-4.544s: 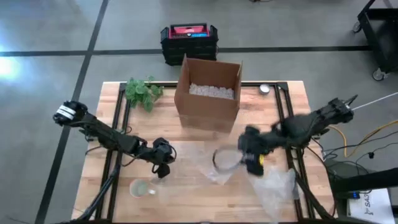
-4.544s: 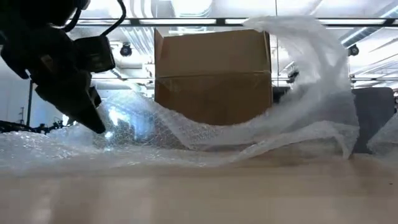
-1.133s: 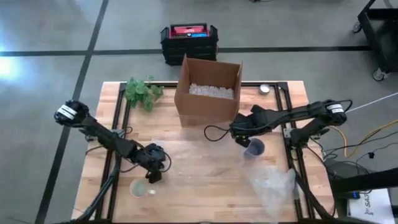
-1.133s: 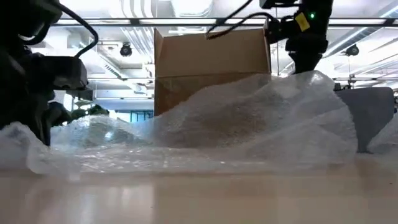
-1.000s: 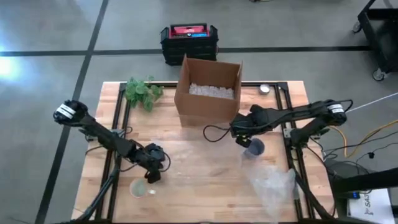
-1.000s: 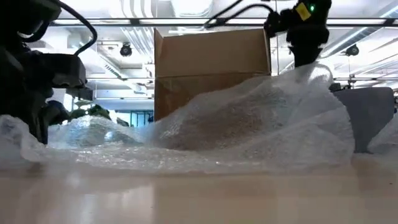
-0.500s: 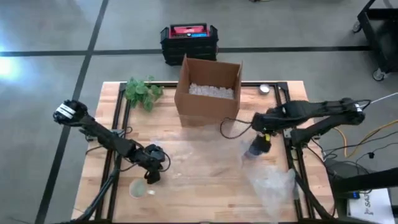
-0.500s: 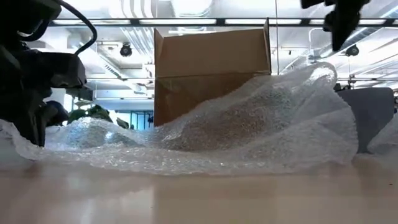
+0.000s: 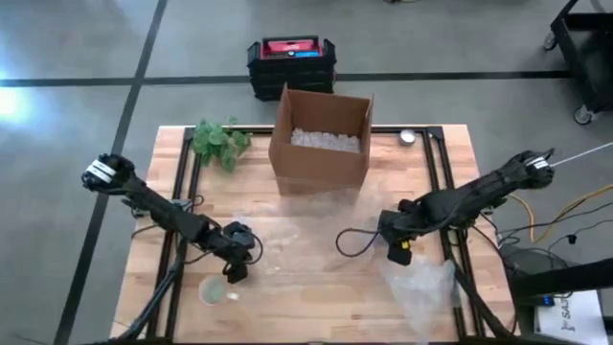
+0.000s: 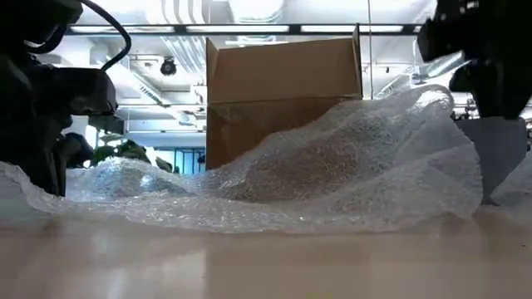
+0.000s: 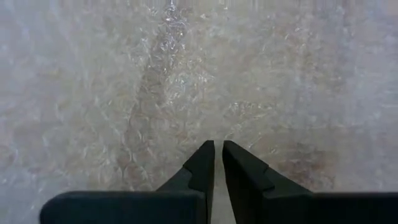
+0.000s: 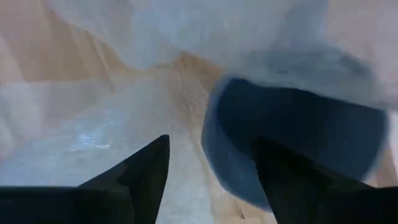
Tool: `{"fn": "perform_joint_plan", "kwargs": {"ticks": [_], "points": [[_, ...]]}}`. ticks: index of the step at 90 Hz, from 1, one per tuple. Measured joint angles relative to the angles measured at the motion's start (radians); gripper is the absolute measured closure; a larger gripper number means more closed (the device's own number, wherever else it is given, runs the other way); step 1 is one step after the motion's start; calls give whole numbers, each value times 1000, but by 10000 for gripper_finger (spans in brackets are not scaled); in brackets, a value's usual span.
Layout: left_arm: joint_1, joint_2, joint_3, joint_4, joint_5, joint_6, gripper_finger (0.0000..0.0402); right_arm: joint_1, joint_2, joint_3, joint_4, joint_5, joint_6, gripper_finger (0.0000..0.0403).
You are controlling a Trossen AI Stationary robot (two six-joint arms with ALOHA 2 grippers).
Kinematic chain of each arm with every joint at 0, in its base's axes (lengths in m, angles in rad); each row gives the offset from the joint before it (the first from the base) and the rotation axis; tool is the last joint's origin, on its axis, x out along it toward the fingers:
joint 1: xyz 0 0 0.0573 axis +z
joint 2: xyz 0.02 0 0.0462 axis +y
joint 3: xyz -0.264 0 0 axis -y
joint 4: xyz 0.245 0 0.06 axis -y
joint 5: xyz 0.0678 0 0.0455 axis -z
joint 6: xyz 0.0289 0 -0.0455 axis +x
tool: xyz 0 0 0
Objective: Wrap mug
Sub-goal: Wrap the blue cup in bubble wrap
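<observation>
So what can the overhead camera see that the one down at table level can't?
Only the high view shows the small cup, the packing filling inside the box, and both arms whole. Only the low view shows how the bubble wrap humps up off the table. Both show the cardboard box.

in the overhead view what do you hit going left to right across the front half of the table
Left hand near the small cup → bubble wrap sheet → right hand → crumpled bubble wrap.
</observation>
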Motion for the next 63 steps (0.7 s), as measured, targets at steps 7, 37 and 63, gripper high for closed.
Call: {"fn": "perform_joint_plan", "kwargs": {"ticks": [7,37,63], "points": [[0,0,0,0,-6,0,381,-1,35,-8,31,1,-27,199],[0,0,0,44,-40,3,381,-5,128,8,-19,-26,-79,386],[1,-9,9,45,-45,18,381,-5,53,261,-423,-5,-45,396]]}}
